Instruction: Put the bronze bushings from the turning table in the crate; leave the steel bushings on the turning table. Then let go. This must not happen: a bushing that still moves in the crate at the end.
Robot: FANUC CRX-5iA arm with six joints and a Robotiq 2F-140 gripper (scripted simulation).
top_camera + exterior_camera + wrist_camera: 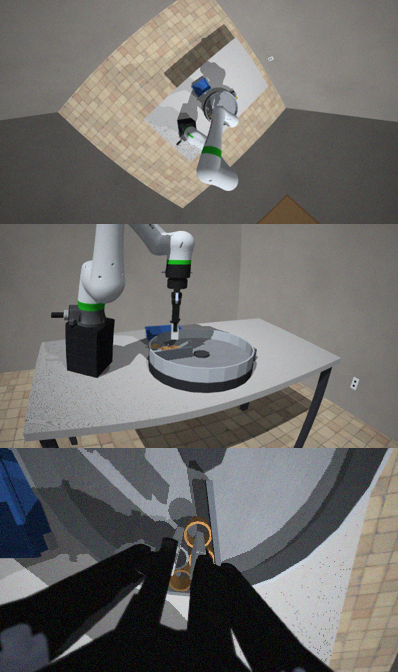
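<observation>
The turning table (229, 100) (205, 374) (270, 503) is a round grey pan with a raised rim. Bronze bushings (175, 347) (198, 522) lie by its divider wall. One more bronze bushing (212, 554) is partly behind a finger, and another bronze bushing (180, 581) lies near the rim. A steel bushing (187, 558) lies between them, partly hidden. My gripper (175, 336) (188, 540) points down above this group, its fingers narrowly open with nothing held. The blue crate (201, 86) (154, 332) (31, 540) stands beside the turning table; its contents cannot be made out.
The divider wall (181, 353) (215, 523) runs from near the dark hub (201, 354) (202, 455) towards the rim, close beside the bushings. The black robot base (186, 124) (89, 348) stands on the table. A small yellow part (236, 98) sits at the pan's outer side.
</observation>
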